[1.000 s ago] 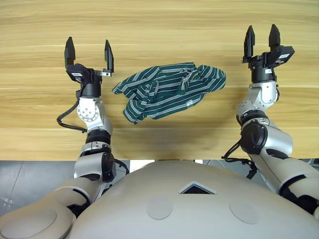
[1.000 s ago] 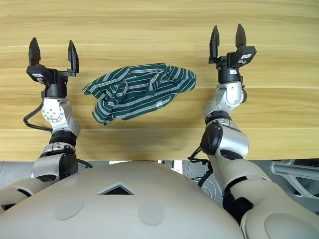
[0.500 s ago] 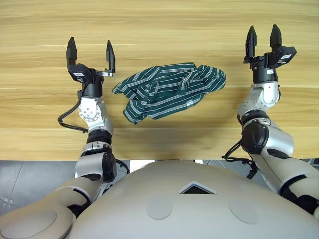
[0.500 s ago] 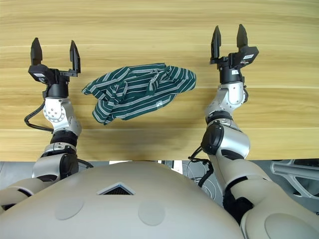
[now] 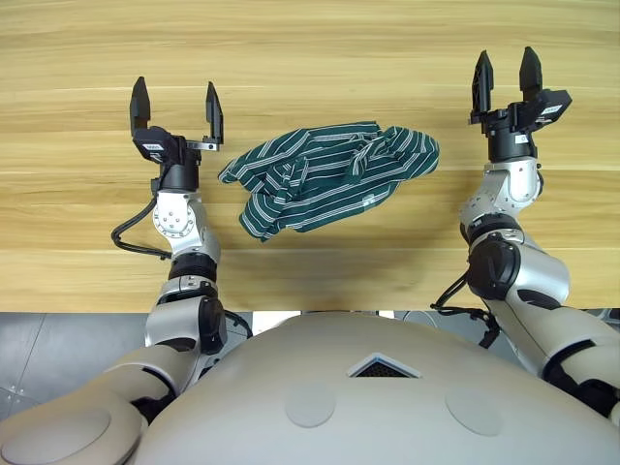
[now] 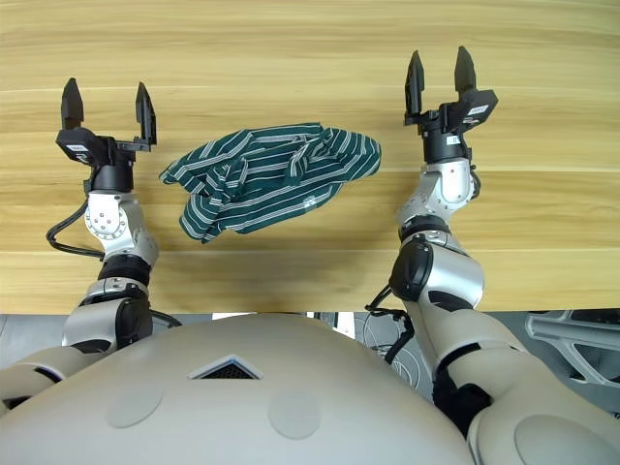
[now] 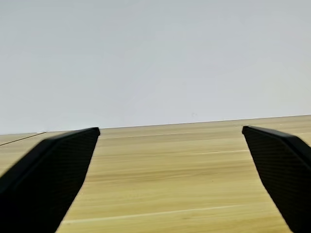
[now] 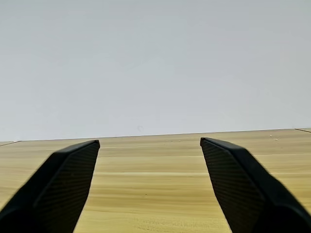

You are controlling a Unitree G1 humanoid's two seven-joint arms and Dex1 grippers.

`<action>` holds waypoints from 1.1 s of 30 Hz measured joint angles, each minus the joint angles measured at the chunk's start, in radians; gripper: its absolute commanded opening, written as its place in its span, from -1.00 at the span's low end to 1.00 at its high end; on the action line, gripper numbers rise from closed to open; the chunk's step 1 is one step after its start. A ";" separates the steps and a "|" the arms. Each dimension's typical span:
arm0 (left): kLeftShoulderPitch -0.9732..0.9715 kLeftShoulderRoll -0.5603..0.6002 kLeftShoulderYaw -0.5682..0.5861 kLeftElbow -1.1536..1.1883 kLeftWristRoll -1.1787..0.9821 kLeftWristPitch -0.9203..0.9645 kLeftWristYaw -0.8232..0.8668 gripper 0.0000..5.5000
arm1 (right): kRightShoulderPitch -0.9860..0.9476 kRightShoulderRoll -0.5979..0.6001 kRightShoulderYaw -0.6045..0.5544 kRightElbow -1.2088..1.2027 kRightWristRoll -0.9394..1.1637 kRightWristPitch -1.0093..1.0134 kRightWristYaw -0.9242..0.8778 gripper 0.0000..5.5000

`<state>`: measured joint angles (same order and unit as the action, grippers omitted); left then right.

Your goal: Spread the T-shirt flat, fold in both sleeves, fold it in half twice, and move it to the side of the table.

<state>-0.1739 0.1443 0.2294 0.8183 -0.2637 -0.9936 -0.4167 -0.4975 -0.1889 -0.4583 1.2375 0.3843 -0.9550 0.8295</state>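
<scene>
A dark green T-shirt with white stripes (image 5: 325,176) lies crumpled in a heap at the middle of the wooden table (image 5: 310,39). My left gripper (image 5: 175,99) stands open just left of the heap, clear of the cloth, fingers pointing away from me. My right gripper (image 5: 504,74) is open too, off to the right of the shirt and a bit farther back. Nothing sits between either pair of fingers. In the left wrist view the black fingertips (image 7: 48,174) frame bare tabletop, and the right wrist view shows its fingertips (image 8: 243,179) the same way.
Bare light wood stretches beyond and to both sides of the shirt. The table's near edge (image 5: 310,312) runs just in front of my body. A pale wall (image 7: 155,58) rises past the far edge.
The right gripper has drifted slightly, a few pixels up and left from half a second ago. The left gripper has shifted a few pixels down, and the shirt stays as it was.
</scene>
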 measured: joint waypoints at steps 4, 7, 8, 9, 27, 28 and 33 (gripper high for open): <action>0.000 0.000 -0.003 -0.001 0.002 0.000 0.000 0.96 | 0.000 -0.001 0.011 -0.002 0.000 0.008 0.050 0.41; 0.014 0.014 -0.010 -0.070 -0.007 0.019 -0.016 0.96 | 0.002 -0.009 0.031 -0.032 0.008 0.042 0.184 0.41; 0.047 0.026 -0.020 -0.154 -0.059 0.074 -0.057 0.96 | 0.003 -0.020 0.030 -0.044 0.034 0.087 0.258 0.41; 0.091 0.035 -0.037 -0.250 -0.128 0.146 -0.106 0.96 | 0.004 -0.031 0.028 -0.059 0.055 0.125 0.317 0.41; 0.813 0.309 -0.468 -1.284 0.018 1.053 -0.036 0.96 | 0.012 -0.178 0.109 -0.119 0.041 0.329 0.607 0.41; 0.797 0.302 -0.470 -1.278 0.050 1.053 -0.018 0.96 | 0.015 -0.169 0.113 -0.119 0.039 0.323 0.605 0.41; 0.784 0.273 -0.464 -1.262 0.121 1.040 0.031 0.96 | 0.025 -0.152 0.127 -0.121 0.040 0.319 0.611 0.41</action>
<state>0.6099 0.4169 -0.2341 -0.4432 -0.1428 0.0468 -0.3852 -0.4724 -0.3405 -0.3308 1.1167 0.4239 -0.6360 1.4402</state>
